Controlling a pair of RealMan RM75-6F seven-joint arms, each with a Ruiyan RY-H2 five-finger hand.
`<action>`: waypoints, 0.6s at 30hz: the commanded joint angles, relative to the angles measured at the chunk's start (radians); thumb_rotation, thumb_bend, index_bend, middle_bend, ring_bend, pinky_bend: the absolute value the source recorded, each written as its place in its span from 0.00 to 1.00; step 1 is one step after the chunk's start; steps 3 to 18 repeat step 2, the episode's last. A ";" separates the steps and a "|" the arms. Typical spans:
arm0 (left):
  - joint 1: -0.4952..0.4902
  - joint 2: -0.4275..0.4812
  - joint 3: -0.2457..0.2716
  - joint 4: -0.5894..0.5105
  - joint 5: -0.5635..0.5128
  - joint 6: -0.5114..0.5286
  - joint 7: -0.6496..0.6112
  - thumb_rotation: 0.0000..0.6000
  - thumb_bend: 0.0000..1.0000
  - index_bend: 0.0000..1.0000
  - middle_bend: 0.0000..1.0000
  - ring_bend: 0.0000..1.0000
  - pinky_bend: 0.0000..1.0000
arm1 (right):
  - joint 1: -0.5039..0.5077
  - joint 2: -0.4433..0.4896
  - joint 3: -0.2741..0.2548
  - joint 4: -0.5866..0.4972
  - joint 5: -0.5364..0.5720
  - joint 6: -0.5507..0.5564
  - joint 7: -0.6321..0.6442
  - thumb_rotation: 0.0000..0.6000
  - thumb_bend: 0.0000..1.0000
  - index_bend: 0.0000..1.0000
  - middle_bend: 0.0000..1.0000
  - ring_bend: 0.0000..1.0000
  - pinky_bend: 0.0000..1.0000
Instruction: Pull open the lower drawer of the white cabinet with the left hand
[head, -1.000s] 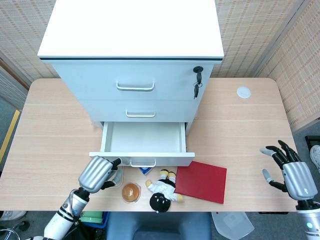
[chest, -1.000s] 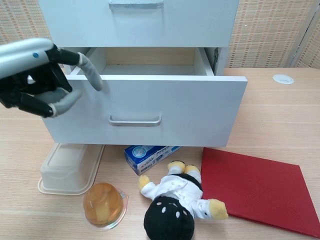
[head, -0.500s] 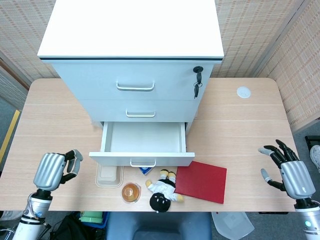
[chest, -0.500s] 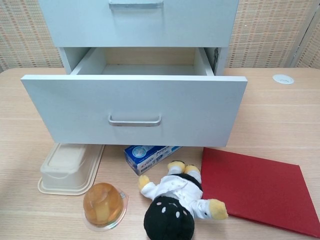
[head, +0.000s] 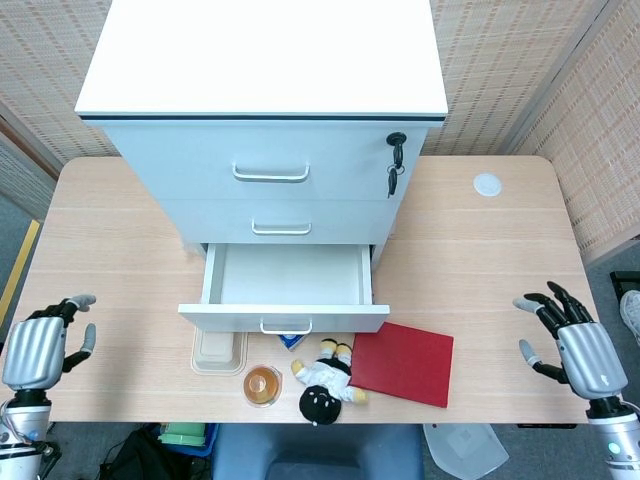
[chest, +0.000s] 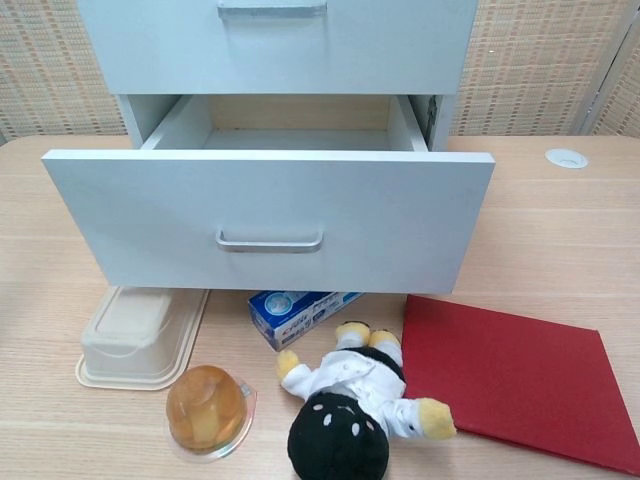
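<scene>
Standing open below the white cabinet (head: 262, 100), the lower drawer (head: 285, 290) is untouched; left hand (head: 38, 348) and right hand (head: 578, 345) are held empty, fingers spread.

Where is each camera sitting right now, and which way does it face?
Head view: high above the table's near edge, looking down on the white cabinet, its open lower drawer, the left hand and the right hand.
Chest view: low at the near edge, facing the drawer front across the table; no part of the robot shows.
Both share the drawer, plush doll, red folder, amber cup and plastic container.
</scene>
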 joint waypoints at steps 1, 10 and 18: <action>0.022 -0.010 0.003 0.032 0.007 0.012 -0.004 1.00 0.46 0.30 0.39 0.43 0.45 | 0.002 0.001 -0.001 -0.002 0.001 -0.004 -0.002 1.00 0.33 0.26 0.22 0.13 0.16; 0.027 -0.012 0.004 0.039 0.008 0.012 -0.006 1.00 0.46 0.30 0.39 0.43 0.44 | 0.002 0.001 -0.001 -0.003 0.002 -0.006 -0.003 1.00 0.33 0.26 0.22 0.13 0.16; 0.027 -0.012 0.004 0.039 0.008 0.012 -0.006 1.00 0.46 0.30 0.39 0.43 0.44 | 0.002 0.001 -0.001 -0.003 0.002 -0.006 -0.003 1.00 0.33 0.26 0.22 0.13 0.16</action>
